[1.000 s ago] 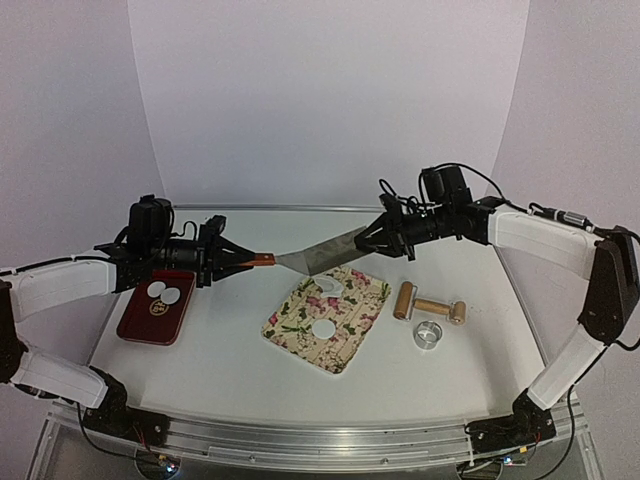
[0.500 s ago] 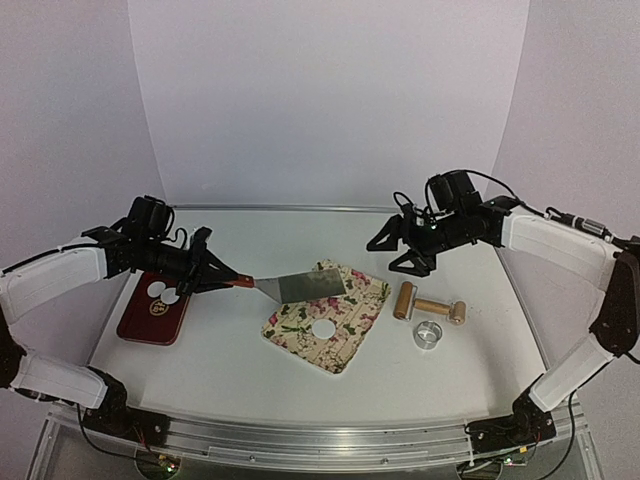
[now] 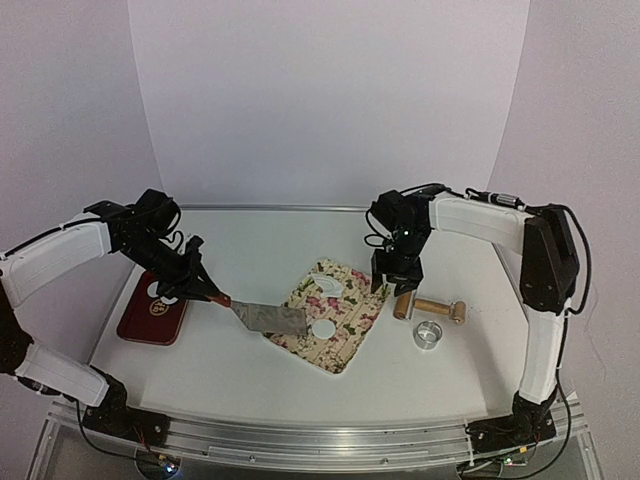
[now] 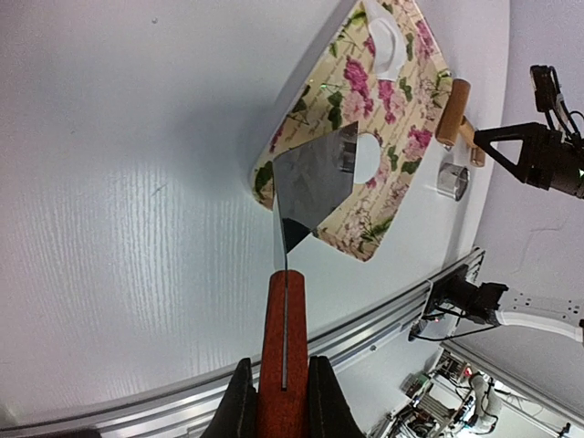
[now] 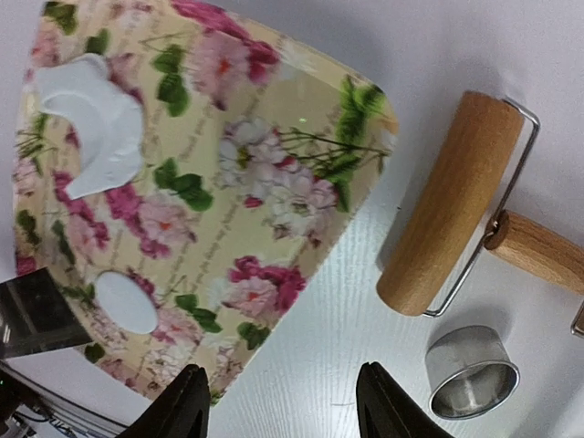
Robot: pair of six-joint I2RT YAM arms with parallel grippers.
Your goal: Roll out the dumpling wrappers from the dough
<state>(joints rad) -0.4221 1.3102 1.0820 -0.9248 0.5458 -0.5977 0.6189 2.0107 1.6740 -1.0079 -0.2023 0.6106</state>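
The left gripper (image 4: 281,401) has its fingers pressed on both sides of the red handle of a spatula (image 3: 270,318) and pinches it firmly. The metal blade points away from the gripper and hangs over the near left corner of the flowered board (image 3: 345,345). From the left wrist view, the blade tip covers a part of one dumpling wrapper (image 4: 367,157).

This wrapper is a small white disc and lies flat on the near half of the board. On the far corner of the board lies a dough scrap (image 5: 96,123), white and shaped like a crescent. More white discs (image 3: 156,290) lie on the red tray (image 3: 140,330) at the left, partly hidden behind the left gripper.

The right gripper (image 5: 283,411) is above the right edge of the board. Its fingers are spread apart and hold nothing. Just beside it, on the table (image 3: 230,370), lie a wooden rolling pin (image 5: 447,214) and a metal ring cutter (image 5: 470,370), near each other but not touching.
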